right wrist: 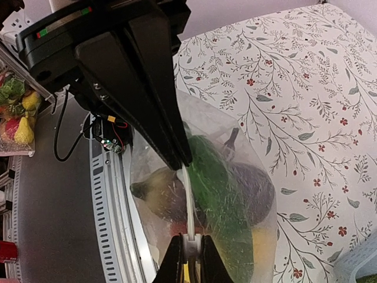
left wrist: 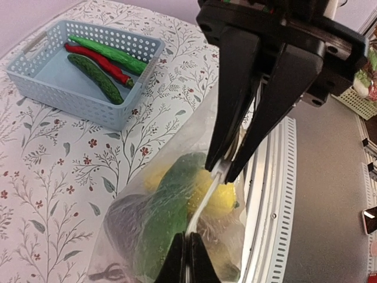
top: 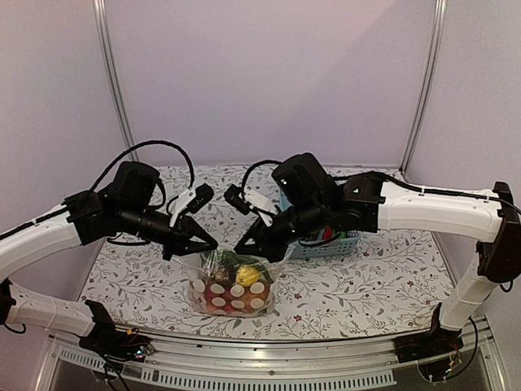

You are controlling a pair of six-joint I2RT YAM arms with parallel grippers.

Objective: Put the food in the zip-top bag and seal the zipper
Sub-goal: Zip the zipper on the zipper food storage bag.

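The left tool (left wrist: pixel 222 171) is pinching the zipper (left wrist: pixel 203 203) between its closed tips. The right tool (right wrist: pixel 184 166) is clamping the same strip further along, so the 2 seem to be holding the mouth taut for sealing. Directly beneath them the zip-top bag (top: pixel 232 287) is sitting on the counter (top: pixel 366 285), bulging with food (top: pixel 247 275). 1 cucumber (left wrist: pixel 97 79) and 2 chilies (left wrist: pixel 100 62) are lying in the basket (left wrist: pixel 35 82), well apart from the bag.

Robot lab test booth, plain white panels (top: pixel 269 73), aluminium frame posts (top: pixel 116 81), floral-covered table (top: pixel 366 281)
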